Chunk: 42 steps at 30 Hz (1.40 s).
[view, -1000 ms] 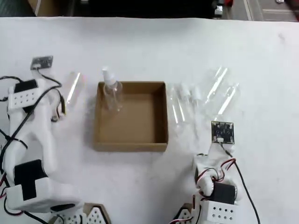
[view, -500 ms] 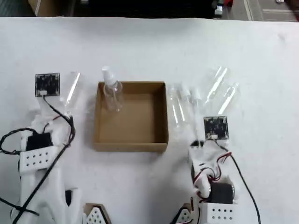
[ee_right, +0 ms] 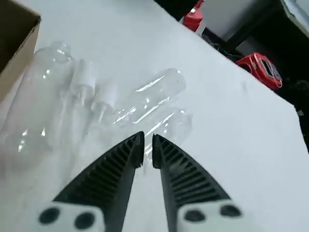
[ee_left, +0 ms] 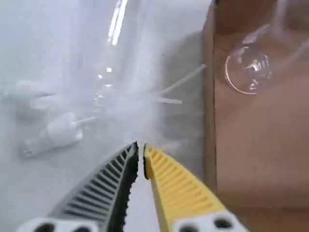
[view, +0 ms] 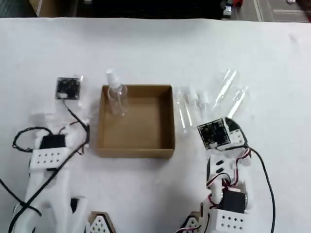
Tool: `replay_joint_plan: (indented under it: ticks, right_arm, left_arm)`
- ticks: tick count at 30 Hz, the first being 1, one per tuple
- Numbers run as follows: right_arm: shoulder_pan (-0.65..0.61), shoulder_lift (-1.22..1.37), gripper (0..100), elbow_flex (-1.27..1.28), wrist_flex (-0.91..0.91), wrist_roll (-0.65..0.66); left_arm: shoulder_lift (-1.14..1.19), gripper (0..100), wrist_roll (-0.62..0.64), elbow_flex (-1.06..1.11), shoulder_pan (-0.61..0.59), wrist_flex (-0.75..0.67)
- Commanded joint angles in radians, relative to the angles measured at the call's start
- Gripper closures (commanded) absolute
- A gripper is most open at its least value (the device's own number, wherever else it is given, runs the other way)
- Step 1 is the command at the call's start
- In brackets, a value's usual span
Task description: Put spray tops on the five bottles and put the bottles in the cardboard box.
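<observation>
Bottles still need most of the work. One capped bottle [view: 116, 96] stands inside the cardboard box [view: 136, 151], in its far left corner. Right of the box, uncapped clear bottles [view: 182, 110] lie on the white desk [view: 160, 48] with loose spray tops [view: 197, 97] among them. The right gripper [ee_right: 147, 141] hangs just short of this cluster, all but closed, with a thin gap and nothing held. Left of the box lies another clear bottle [ee_left: 116, 43], with more white spray tops [ee_left: 55, 133] beside it. The left gripper [ee_left: 140, 147] hovers near them, closed and empty.

The step in hand looks like picking up the next bottle and top. Either gripper would need to open wide first. Clear, round bottles are likely to roll or slip, so a grasp across the middle of the body seems safest. One gripper could steady the bottle while the other feeds the top's thin tube into the neck.
</observation>
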Motion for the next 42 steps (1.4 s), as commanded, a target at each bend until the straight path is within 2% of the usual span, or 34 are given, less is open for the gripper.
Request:
replay_joint_plan:
  ticks: [1,5,8,12,17,21,26,34,40,42]
  right_arm:
    - [-0.022,-0.004,98.3,-0.146,0.024,-0.129]
    - [-0.186,0.074,98.3,-0.365,0.232,-0.147]
    - [-0.266,0.272,98.3,-0.548,0.309,-0.147]
    - [-0.269,0.647,98.3,-0.804,0.349,-0.155]
    - [-0.278,1.035,98.2,-1.117,0.446,-0.172]
    - [-0.259,1.279,98.1,-1.364,0.519,-0.334]
    - [-0.263,1.572,98.1,-1.634,0.638,-0.414]
    - [-0.275,1.885,97.6,-1.806,0.668,-0.508]
    - [-0.361,1.957,83.5,-1.815,0.615,-0.474]
    - [-0.375,1.985,83.0,-1.814,0.59,-0.474]
  left_arm:
    - [0.002,98,0.011,0.003,0.062,-0.023]
    - [0.004,98,0.011,0.005,0.061,-0.023]
    - [0.002,98,0.078,0.038,0.056,-0.058]
    - [0.002,98,0.103,0.092,0.031,-0.175]
    - [0.002,98,0.109,0.106,0.022,-0.206]
    - [0.002,98,0.109,0.106,0.025,-0.207]
    - [0.002,98,0.109,0.106,0.025,-0.207]
    - [0.004,98,0.103,0.106,0.07,-0.207]
    - [0.004,98,0.103,0.106,0.07,-0.207]
    - [0.004,98,0.103,0.106,0.07,-0.207]
